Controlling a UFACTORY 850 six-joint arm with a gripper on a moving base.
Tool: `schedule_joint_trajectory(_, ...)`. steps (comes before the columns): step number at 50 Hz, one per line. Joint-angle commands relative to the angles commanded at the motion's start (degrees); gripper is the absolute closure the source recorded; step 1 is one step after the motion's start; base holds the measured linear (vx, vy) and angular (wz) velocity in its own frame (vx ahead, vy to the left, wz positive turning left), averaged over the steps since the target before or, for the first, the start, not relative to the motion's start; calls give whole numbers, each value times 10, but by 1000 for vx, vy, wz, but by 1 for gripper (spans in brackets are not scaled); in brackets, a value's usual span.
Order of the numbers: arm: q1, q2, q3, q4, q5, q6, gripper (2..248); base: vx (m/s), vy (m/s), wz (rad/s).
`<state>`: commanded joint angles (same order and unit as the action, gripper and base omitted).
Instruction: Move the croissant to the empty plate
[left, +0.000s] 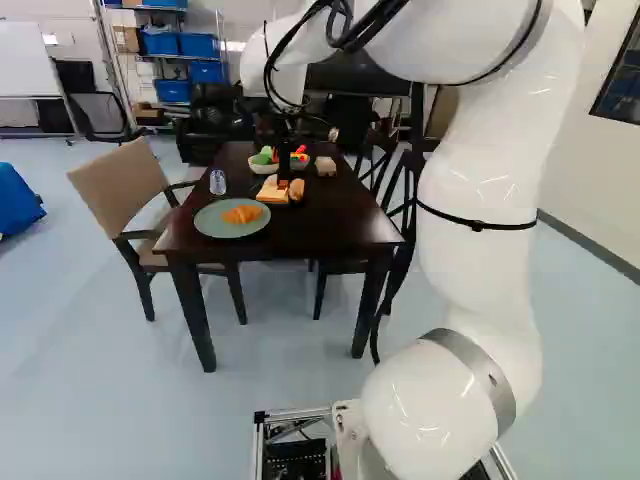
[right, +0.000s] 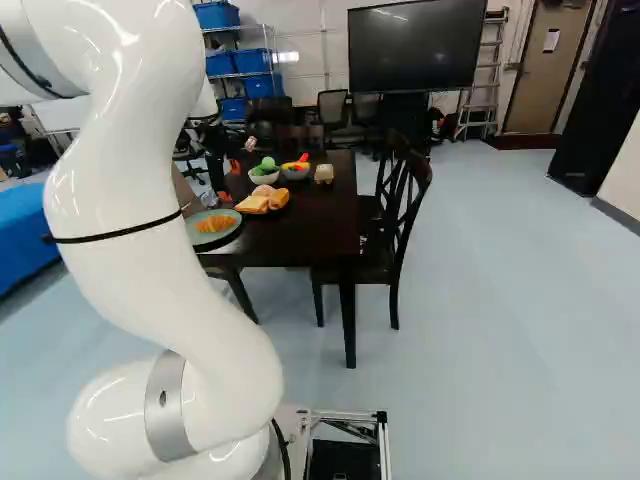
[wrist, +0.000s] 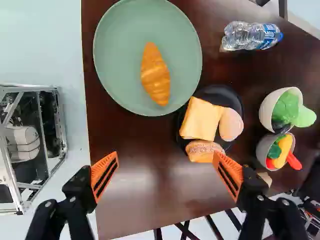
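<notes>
Finding the croissant (wrist: 156, 75) on the green plate (wrist: 117, 45), slightly off its middle toward five o'clock. Taking twelve as straight ahead of the hand (right: 230, 182), would place both near twelve. Can trace the croissant's long axis from between eleven and twelve to between five and six, tapering at each end, one tip pointing outward and the other back toward the hand's side of the plate.

Showing open at the hand, with orange-padded fingers (wrist: 103, 175) spread wide above the surface (wrist: 155, 200). Can't quite judge the gap between the three o'clock finger and the bun (wrist: 202, 151); perhaps just above it.

Going clockwise from the hand: at one, a dark plate (wrist: 221, 91) bearing a square of bread (wrist: 202, 118), a rounded piece (wrist: 231, 124) and the bun; farther out at one, a bottle (wrist: 250, 36) lying on its side; at two, a bowl (wrist: 267, 111) of green vegetables (wrist: 286, 106); between two and three, a second bowl (wrist: 261, 150) of coloured pieces (wrist: 284, 150).
</notes>
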<state>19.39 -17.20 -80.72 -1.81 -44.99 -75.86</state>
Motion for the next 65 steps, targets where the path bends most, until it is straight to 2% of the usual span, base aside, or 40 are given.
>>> schedule_joint_trajectory(65, -118, 69, 82, 0, 0, 0, 3, 0, 0, 0)
